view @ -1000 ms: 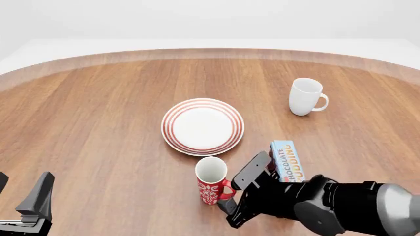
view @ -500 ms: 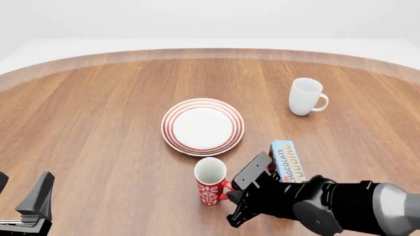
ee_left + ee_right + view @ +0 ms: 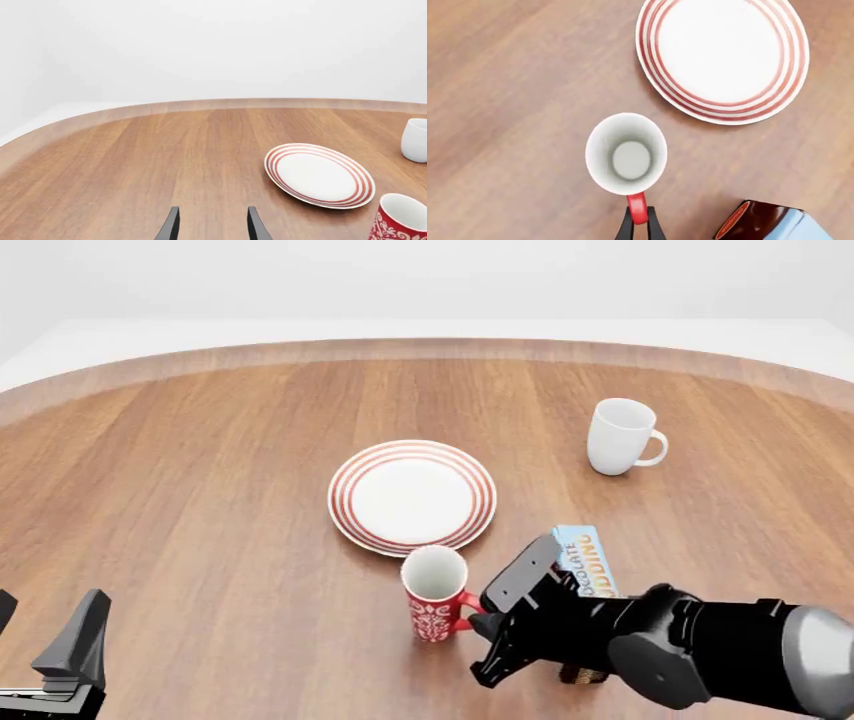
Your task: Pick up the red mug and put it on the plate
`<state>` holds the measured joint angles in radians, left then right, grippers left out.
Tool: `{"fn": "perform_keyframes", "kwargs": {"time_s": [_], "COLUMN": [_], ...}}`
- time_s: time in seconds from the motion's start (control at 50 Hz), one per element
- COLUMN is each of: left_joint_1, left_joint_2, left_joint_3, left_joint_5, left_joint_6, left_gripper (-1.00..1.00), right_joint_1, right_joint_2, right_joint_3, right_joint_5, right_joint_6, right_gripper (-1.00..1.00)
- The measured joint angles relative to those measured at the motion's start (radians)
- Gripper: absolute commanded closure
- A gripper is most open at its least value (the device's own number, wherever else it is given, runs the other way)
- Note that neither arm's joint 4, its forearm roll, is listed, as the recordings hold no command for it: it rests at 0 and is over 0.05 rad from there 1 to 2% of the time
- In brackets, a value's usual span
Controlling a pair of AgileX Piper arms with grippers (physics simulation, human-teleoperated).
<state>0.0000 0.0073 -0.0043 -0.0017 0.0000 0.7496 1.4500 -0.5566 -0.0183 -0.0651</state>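
My right hand pinches the red mug by its handle, just beside the plate — near edge. I should lift it upright, clear the rim, then lower gently. My left hand rests spread, well apart

smooth wood-grain table with a soft sheen; glossy ceramic-looking plate and mug; matt black gripper.

The right gripper pinched the red mug by its handle; the plate lay at twelve o'clock.
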Motion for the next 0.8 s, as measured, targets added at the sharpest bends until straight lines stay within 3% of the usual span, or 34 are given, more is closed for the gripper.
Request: {"fn": "perform_keyframes", "kwargs": {"time_s": [0.8], "left_joint_1": [0.0], "left_joint_2": [0.0], "left_joint_3": [0.0], "left_joint_5": [0.0], "left_joint_6": [0.0], "left_gripper": [-1.0], "right_joint_1": [-0.107], "right_joint_2": [-0.155], "right_joint_3": [-0.099], "right_joint_5": [0.157], "right_joint_6": [-0.106], "right_gripper": [1.0]}}
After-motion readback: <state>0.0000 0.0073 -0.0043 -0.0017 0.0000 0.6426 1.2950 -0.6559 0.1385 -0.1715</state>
